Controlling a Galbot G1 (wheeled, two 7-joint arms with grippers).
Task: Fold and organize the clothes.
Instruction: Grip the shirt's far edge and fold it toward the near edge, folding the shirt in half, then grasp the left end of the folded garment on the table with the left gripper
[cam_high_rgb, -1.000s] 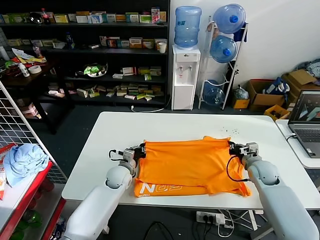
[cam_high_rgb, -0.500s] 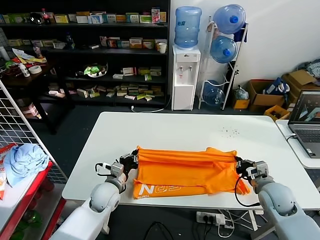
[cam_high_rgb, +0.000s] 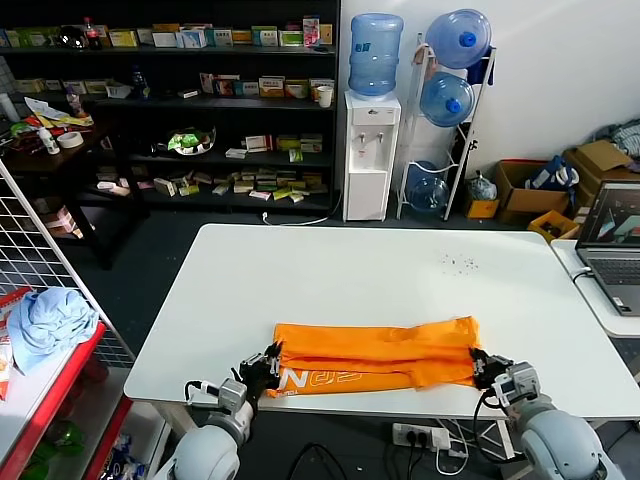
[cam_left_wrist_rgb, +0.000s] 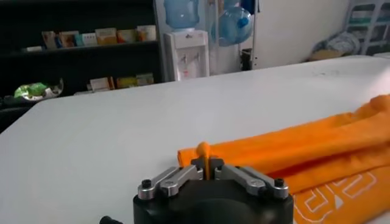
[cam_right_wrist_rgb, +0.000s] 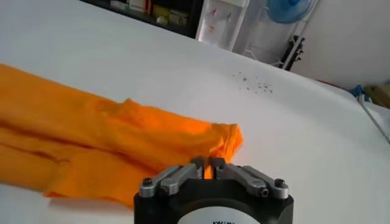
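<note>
The clothes, one bright orange T-shirt, lie folded into a narrow strip along the white table's front edge, with white lettering showing on the lower layer. My left gripper sits at the strip's left end. In the left wrist view a fold of the orange T-shirt stands pinched between that gripper's nearly closed fingers. My right gripper is at the right end. In the right wrist view its fingers likewise hold an edge of the orange T-shirt.
The white table stretches bare behind the shirt. A laptop sits on a side table at the right. A light blue cloth bundle lies on a red rack at the left. Shelves and a water dispenser stand behind.
Both grippers have drawn back toward the table's front edge, carrying the shirt's far edge over itself. The shirt has gone from a broad spread to a narrow strip.
</note>
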